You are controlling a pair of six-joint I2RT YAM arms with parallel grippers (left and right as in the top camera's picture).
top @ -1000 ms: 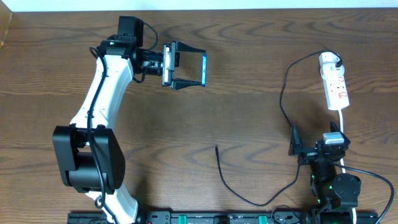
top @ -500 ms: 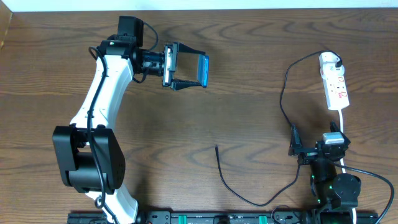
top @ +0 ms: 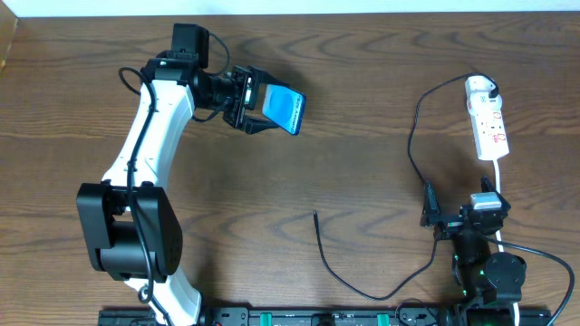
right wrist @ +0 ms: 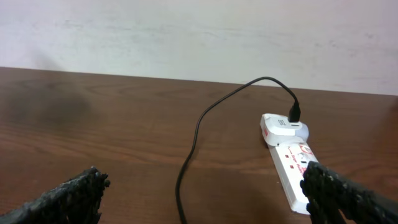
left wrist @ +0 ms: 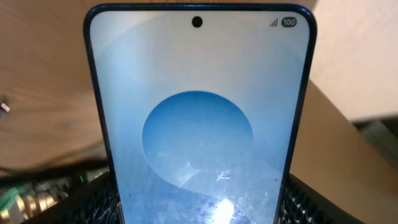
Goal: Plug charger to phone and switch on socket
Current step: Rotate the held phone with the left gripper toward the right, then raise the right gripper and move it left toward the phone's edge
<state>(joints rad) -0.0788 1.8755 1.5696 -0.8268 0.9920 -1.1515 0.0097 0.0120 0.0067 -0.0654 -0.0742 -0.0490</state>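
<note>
The left gripper (top: 269, 103) clamps a slim blue-screened smartphone with a dark edge (top: 284, 110) over the far left part of the brown wooden table (top: 362, 54), its jaws closed on the handset's two long sides. The screen is tilted and faces partly upward. In the left wrist view the phone (left wrist: 199, 124) fills the picture, showing a blue circle on a paler ground, with the textured black finger pads (left wrist: 99, 200) pressed against its lower edges. Well apart, at the far right, lies a narrow white power strip with red markings (top: 489, 122), a black plug seated in its far end. From that plug a long thin black cable (right wrist: 193, 134) loops across the table to a small free plug tip (top: 315, 215) near the middle, touching nothing. The right gripper (top: 458, 206) sits near the front edge just short of the strip, jaws spread wide and empty.
</note>
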